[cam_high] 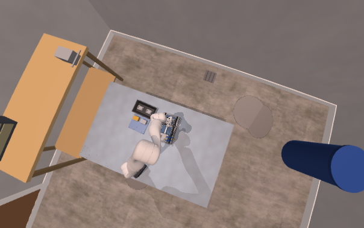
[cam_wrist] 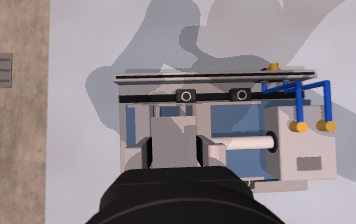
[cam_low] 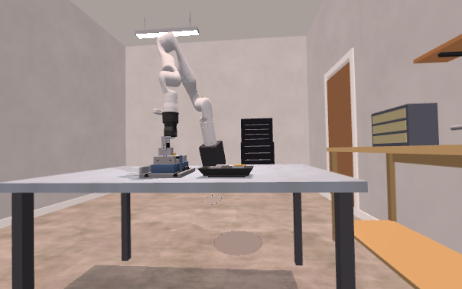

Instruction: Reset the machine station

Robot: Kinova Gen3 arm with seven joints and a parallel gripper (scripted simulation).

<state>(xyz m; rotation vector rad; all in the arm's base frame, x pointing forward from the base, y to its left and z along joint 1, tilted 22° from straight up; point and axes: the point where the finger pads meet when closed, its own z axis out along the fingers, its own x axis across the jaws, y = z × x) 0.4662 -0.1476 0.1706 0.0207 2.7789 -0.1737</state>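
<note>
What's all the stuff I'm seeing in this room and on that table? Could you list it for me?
Table: one, pale gray, mid-room.
Vise: one, gray and blue, blue hoses, on table.
Gray block: one, held over vise.
Black tray: one, beside vise, two pocketed blocks inside.
Pinned plate: one, blue, carrying yellow block and gray block.
Drawer cabinet: one, gray, on orange bench.
Door: one, brown, right wall.
Arm: one, white.
Claw: one, closed on gray block.
</note>
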